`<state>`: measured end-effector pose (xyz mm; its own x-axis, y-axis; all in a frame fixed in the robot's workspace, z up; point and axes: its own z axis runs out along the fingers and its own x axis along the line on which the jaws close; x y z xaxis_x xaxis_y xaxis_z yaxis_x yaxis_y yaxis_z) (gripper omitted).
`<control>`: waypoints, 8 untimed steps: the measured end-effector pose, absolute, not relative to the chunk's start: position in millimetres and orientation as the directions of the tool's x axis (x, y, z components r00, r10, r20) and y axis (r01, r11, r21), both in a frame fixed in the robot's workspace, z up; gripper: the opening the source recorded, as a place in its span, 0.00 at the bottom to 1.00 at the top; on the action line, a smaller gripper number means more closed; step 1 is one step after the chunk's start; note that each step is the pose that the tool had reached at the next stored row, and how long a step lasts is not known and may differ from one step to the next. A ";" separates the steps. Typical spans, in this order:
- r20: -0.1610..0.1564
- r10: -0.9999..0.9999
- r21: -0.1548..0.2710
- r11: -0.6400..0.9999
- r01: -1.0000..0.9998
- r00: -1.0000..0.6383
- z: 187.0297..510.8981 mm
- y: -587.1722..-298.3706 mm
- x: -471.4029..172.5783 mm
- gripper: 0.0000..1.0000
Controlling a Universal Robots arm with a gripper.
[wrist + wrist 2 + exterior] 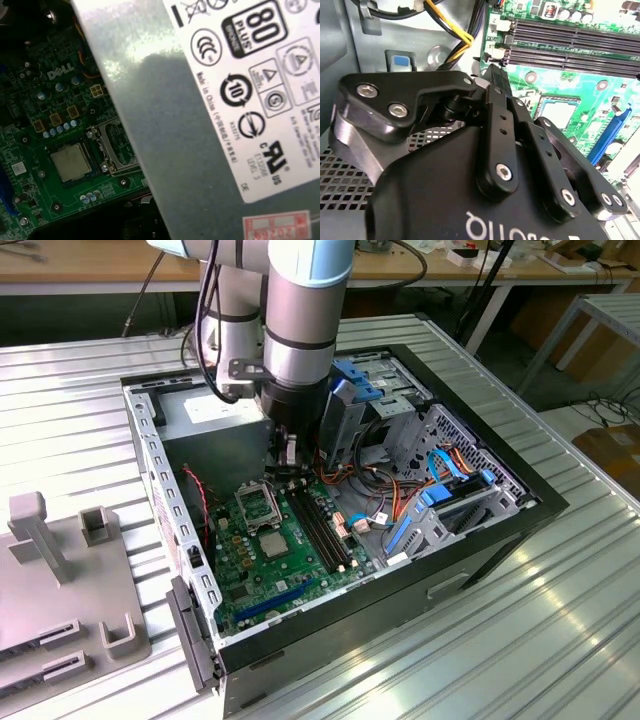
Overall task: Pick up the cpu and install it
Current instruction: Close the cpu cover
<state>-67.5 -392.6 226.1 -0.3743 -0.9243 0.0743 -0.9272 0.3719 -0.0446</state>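
Observation:
The cpu (272,543) is a small grey square lying flat in its socket on the green motherboard (250,578). The hinged silver socket frame (255,505) stands flipped open just behind it. In the first wrist view the cpu (70,161) sits beside that open frame (117,147). My gripper (290,462) hangs inside the case, above the board's back edge and short of the cpu. Its black fingers (493,75) meet at the tip, shut, with nothing seen between them. Past them the cpu (559,112) shows on the board.
The open computer case (480,530) rests on a ribbed metal table. A grey power supply (215,425) is beside the arm at the back. Black memory slots (322,525) run next to the socket. Drive cages and cables (420,490) crowd the exterior view's right. A grey fixture (60,580) stands on its left.

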 end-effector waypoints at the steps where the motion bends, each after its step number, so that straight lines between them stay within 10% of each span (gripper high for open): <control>1: 0.074 -0.924 -0.045 0.373 -0.927 -0.375 226.1 -394.0 -67.5 0.11; 8: 0.074 -0.919 -0.045 0.385 -0.922 -0.387 224.6 -401.2 -67.7 0.11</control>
